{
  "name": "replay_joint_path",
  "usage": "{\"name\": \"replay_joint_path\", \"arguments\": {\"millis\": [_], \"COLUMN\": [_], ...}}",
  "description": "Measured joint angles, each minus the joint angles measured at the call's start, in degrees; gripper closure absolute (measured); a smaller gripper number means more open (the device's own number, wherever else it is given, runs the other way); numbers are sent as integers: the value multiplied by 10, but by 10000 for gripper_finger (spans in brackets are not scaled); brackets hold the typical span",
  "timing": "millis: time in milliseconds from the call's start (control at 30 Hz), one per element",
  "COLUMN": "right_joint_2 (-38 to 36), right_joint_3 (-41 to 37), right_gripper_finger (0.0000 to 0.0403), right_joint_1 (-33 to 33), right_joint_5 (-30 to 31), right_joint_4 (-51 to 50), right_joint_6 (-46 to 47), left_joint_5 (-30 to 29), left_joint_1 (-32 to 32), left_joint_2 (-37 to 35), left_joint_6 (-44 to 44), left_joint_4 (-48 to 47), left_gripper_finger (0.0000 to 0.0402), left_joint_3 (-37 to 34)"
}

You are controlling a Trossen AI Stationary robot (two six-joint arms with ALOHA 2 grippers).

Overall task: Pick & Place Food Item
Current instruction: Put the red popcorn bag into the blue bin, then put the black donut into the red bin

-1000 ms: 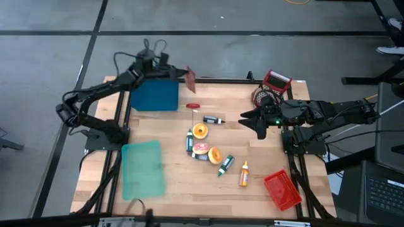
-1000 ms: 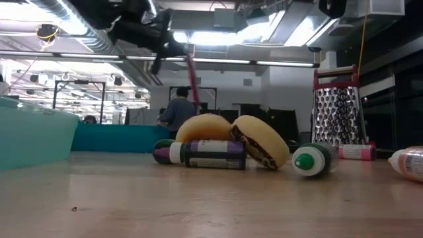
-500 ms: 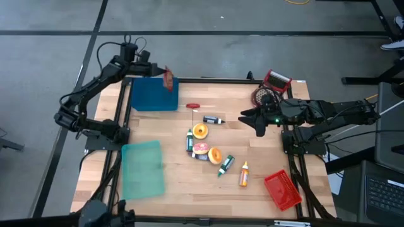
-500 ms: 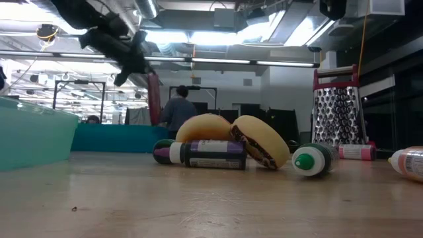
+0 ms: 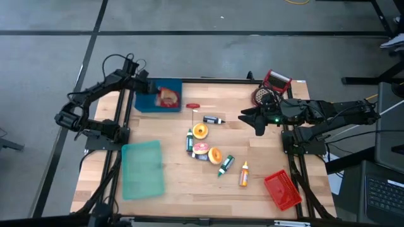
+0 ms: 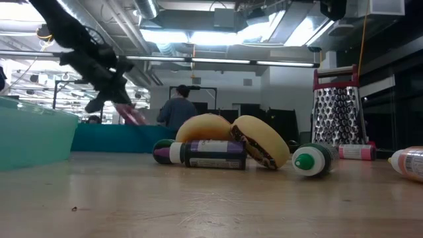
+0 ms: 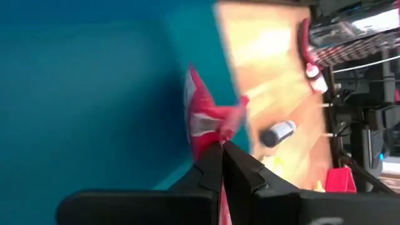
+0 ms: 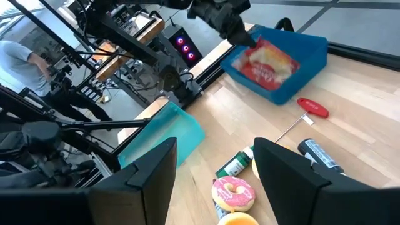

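- Left gripper [image 5: 150, 90] over the dark blue rectangular plastic bin [image 5: 140, 102] at the far left corner of the wooden tabletop [image 5: 177, 180]; fingers pressed together, pinching one edge of a red-and-white crinkled snack packet [image 5: 168, 96].
- Packet being lowered into the blue bin, toward the bin's right wall.
- Right gripper [image 5: 250, 123] raised near the right edge of the tabletop, fingers spread, holding nothing.
- Doughnuts and small bottles clustered mid-table; pale teal tray [image 5: 142, 168] near the left edge.
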Motion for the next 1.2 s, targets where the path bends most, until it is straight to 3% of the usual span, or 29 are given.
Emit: {"name": "replay_joint_path", "arguments": {"millis": [233,767,900,967,1100,1200], "right_joint_2": [0,0,0,0,0,0], "right_joint_3": [0,0,0,0,0,0], "right_gripper_finger": [186,186,186,186,186,186], "right_joint_1": [0,0,0,0,0,0], "right_joint_5": [0,-1,-1,13,54,86], "right_joint_4": [0,7,34,53,118,163], "right_joint_6": [0,9,-14,-33,-80,-95], "left_joint_5": [3,59,142,130,-48,-130], "left_joint_1": [0,0,-29,-59,-141,-209], "left_joint_2": [0,-1,-1,-1,-1,-1], "left_joint_6": [-14,-144,-304,-423,-588,-560], "left_joint_4": [13,211,443,630,950,1001], "left_gripper_finger": [361,221,209,212,225,225], "left_joint_3": [-9,-7,-7,-7,-2,33]}}
